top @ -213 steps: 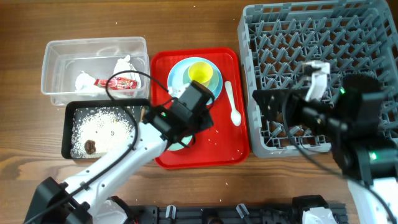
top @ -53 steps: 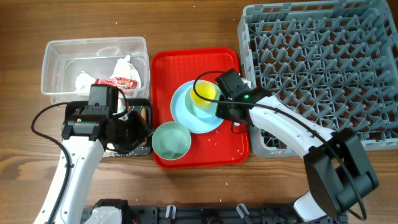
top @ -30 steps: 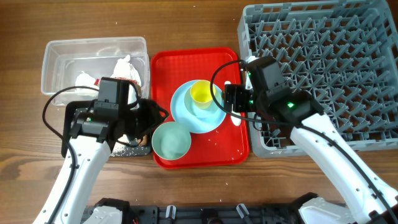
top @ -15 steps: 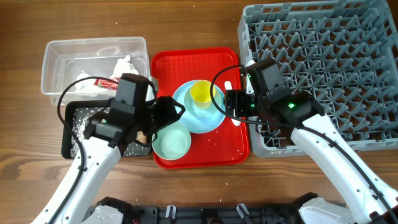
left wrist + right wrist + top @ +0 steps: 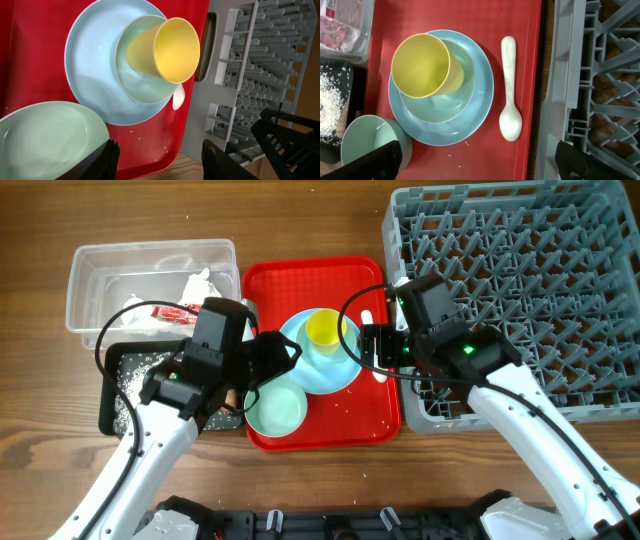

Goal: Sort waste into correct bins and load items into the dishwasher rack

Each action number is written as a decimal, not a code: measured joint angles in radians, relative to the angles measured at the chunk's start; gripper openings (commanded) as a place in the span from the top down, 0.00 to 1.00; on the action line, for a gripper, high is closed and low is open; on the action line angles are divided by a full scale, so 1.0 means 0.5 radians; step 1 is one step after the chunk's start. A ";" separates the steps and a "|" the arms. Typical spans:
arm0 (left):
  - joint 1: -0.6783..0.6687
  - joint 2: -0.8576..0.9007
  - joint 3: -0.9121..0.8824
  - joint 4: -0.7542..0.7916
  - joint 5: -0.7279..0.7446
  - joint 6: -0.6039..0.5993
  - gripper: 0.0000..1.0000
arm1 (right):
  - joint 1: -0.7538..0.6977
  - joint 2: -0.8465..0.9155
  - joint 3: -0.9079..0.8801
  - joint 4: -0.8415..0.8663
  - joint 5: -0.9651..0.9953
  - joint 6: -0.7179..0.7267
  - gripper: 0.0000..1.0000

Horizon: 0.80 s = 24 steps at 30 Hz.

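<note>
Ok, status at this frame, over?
Left gripper open, empty, by green bowl. Right gripper open, empty, over red tray. Yellow cup, blue plate, spoon on tray, unracked. Nothing seen blocking.

The serving tray (image 5: 320, 275) is bright red. On it lie a light blue plate (image 5: 482, 90), a yellow cup (image 5: 420, 65), a pale green bowl (image 5: 370, 137) and a white spoon (image 5: 510, 90). The dishwasher rack (image 5: 520, 260) is grey with a regular grid of pegs. White rice grains (image 5: 330, 97) speckle the black tray (image 5: 110, 395). The clear tub (image 5: 100, 260) shows a red snack wrapper (image 5: 170, 313) and white tissue (image 5: 200, 285). The desk (image 5: 300, 220) is brown wood grain.
</note>
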 measured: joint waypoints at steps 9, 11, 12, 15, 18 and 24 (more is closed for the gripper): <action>0.000 0.000 0.000 0.000 -0.001 -0.002 0.45 | 0.000 0.000 0.000 0.002 0.000 0.000 0.00; 0.000 0.000 0.000 0.000 -0.001 -0.002 0.45 | 0.000 0.000 0.000 0.002 0.000 0.000 0.00; 0.000 0.000 0.000 0.000 -0.004 -0.002 0.45 | 0.000 0.000 0.000 0.003 0.000 0.000 0.00; 0.000 0.000 0.000 0.002 -0.047 -0.005 0.45 | 0.000 0.000 0.000 0.003 0.000 0.000 0.00; 0.000 0.001 0.000 0.052 -0.085 -0.033 0.44 | 0.000 0.000 0.000 0.003 0.000 0.000 0.00; 0.000 0.040 0.002 0.130 -0.108 -0.091 0.44 | 0.000 0.000 0.000 0.008 0.000 0.000 0.00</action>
